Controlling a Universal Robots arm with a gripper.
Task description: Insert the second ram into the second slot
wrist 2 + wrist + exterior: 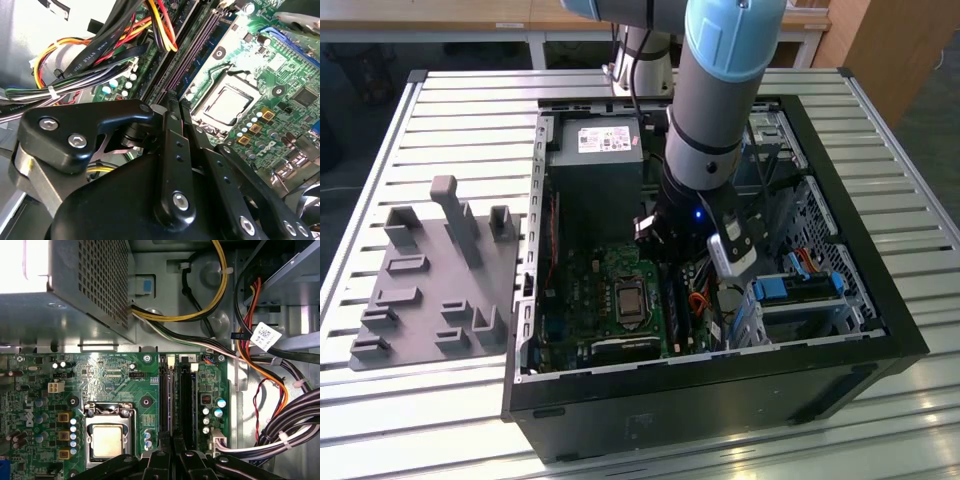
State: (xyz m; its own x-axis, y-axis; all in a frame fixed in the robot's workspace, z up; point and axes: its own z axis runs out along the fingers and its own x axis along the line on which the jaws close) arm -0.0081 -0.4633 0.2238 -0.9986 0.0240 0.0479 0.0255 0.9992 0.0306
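Inside the open black metal computer case, my black claw hangs low over the green motherboard, fingers drawn together right above the long dark memory slots. Whether they clamp the second ram, I cannot tell. The square silver processor sits beside.

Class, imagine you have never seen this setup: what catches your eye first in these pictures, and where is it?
The robot arm plunges into the open computer case, its gripper low over the memory slots. Beside them sits the silvery processor on the green motherboard. A grey parts holder lies at the exterior view's left.
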